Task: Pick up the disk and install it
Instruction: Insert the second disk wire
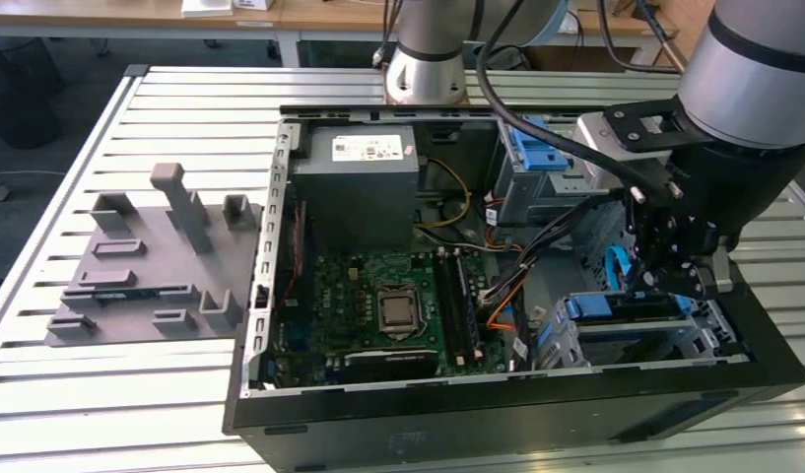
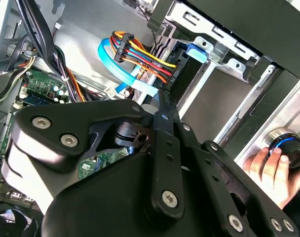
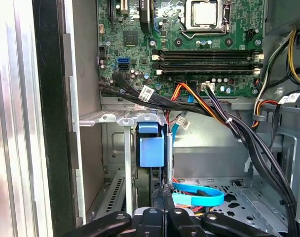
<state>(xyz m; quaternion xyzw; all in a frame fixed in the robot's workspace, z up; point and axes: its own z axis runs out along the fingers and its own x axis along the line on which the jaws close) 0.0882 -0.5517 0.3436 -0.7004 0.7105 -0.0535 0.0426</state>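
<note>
Shows, in the exterior view, the end effector [image 1: 678, 281] down at the drive cage [image 1: 717, 337] where the disk [image 1: 626, 308] sits slotted, seemingly late install calling for a straight seating push; hides contact behind black linkage in the second wrist view; reveals, in the first wrist view, fingertips [image 3: 163, 197] pressed together, any grip unclear.

My own black linkage [image 2: 140, 187] blocks the lower half of the second wrist view, hiding the motherboard [image 2: 44, 89] behind it. A hand [image 2: 268, 165] is cut off at that frame's right edge. The disk [image 3: 151, 145] sits edge-on, label unseen.
</note>
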